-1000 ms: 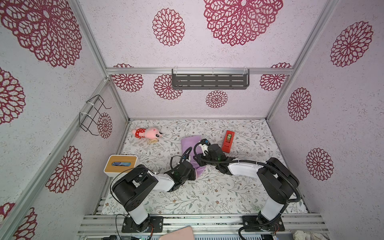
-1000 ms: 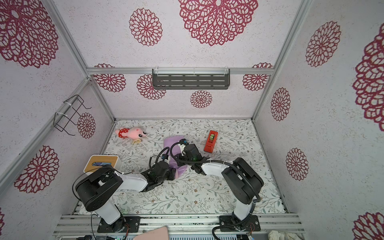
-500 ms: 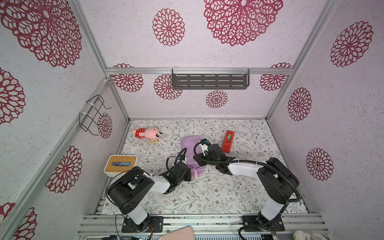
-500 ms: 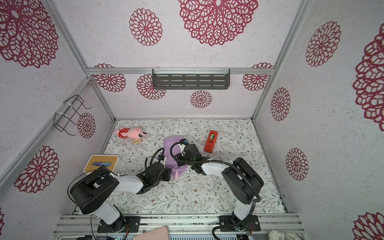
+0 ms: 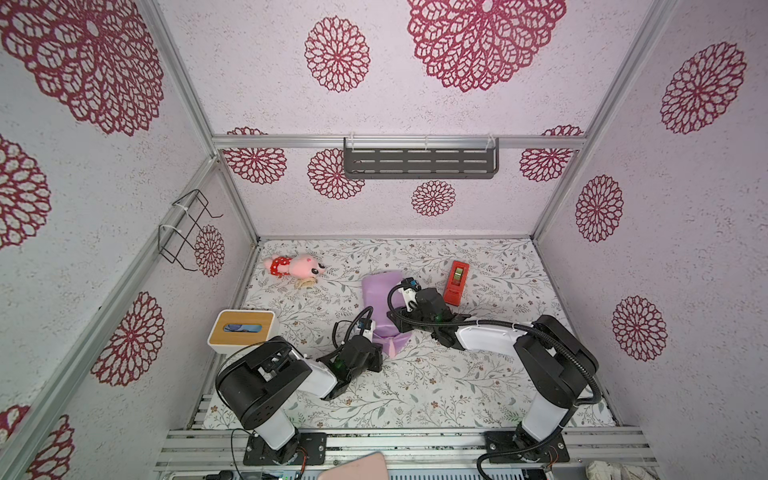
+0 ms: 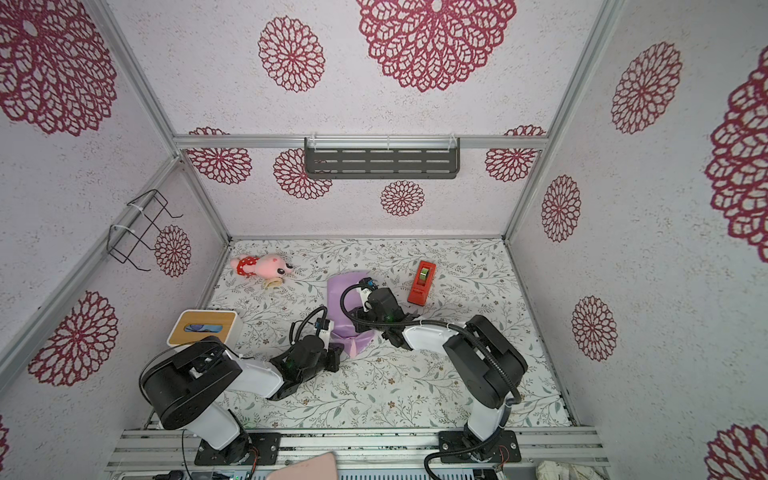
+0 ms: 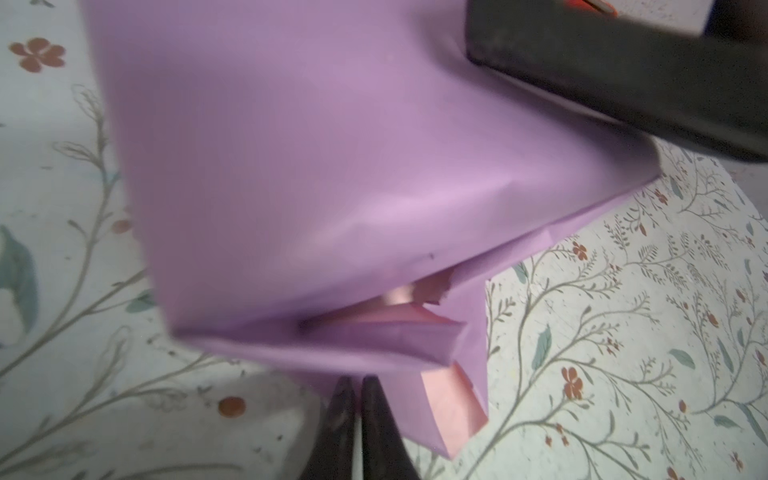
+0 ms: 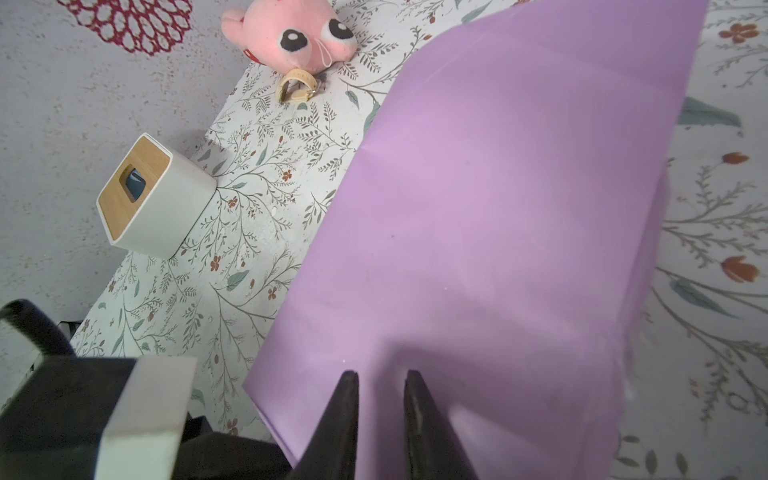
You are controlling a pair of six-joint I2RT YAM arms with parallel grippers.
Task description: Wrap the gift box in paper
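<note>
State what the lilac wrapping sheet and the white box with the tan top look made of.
Lilac wrapping sheet: thin paper, faint sheen, holding sharp creases; pink reverse. White box: likely matte plastic walls; its tan top looks like wood or bamboo, unconfirmed.

Light: bright, even, soft shadows.
Left wrist: your paper point(image 7: 291, 145) looks blurred (too close).
Top views: edges bow.

White-shelled arms point(image 5: 486, 337) with black joints point(image 5: 548, 365) and corrugated black cables point(image 5: 411, 325)
</note>
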